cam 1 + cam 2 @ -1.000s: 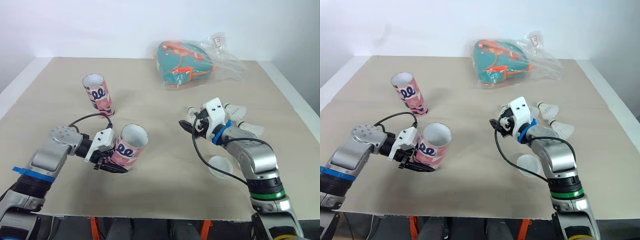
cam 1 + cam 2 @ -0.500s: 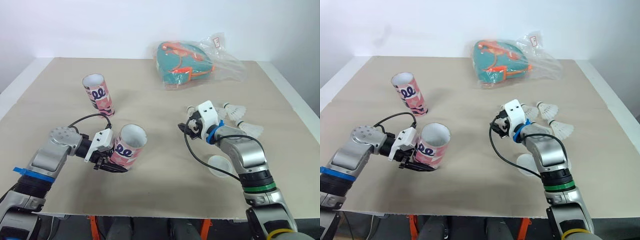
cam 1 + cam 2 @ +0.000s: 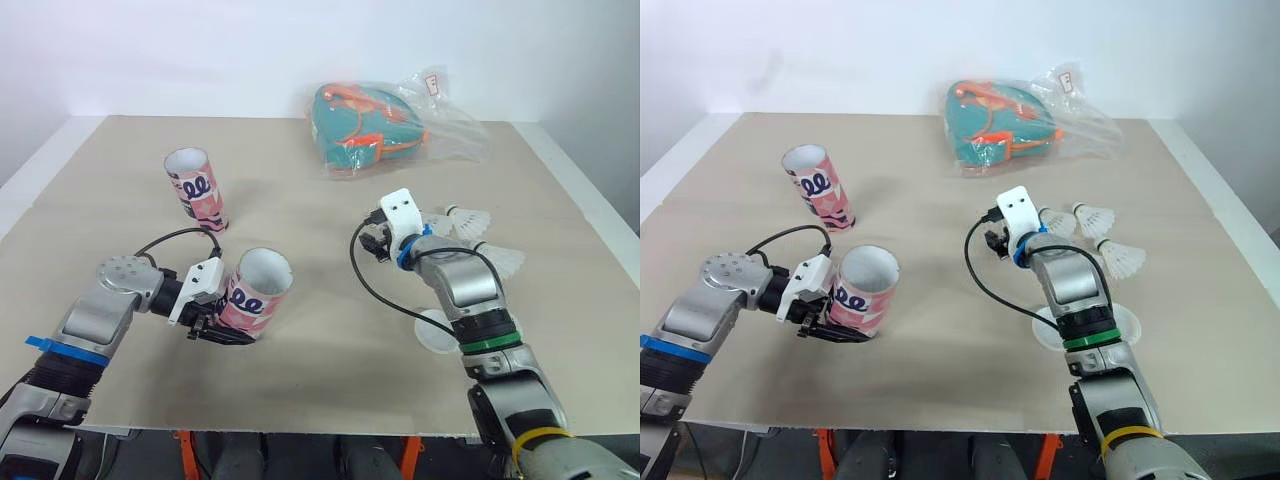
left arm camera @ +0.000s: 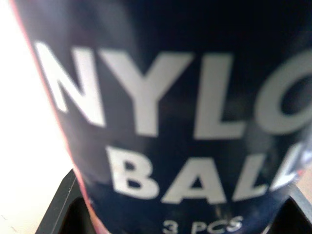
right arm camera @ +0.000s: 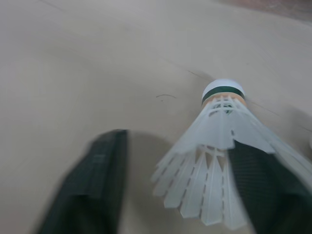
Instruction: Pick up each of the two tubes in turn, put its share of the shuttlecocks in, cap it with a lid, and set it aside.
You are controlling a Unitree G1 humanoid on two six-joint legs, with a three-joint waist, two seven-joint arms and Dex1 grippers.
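Table: beige top, matt, looks like paper or card sheet w/ faint scuffs.
Near tube and far tube: card body, printed wrap, pink w/ dark panel. Panel is slightly glossy in the left wrist view. Inside wall is plain white, matt.
Shuttlecocks: white moulded plastic skirt, ribbed open lattice, semi-translucent. Cap is smooth white w/ green band.
Lid: thin translucent plastic, smooth.
Bag: clear plastic film, glossy, crinkled. Contents teal/orange, material n/k.
R gripper: fingers black, matt, fine-textured face. Housing is white plastic, smooth.
L gripper: black matt plastic.
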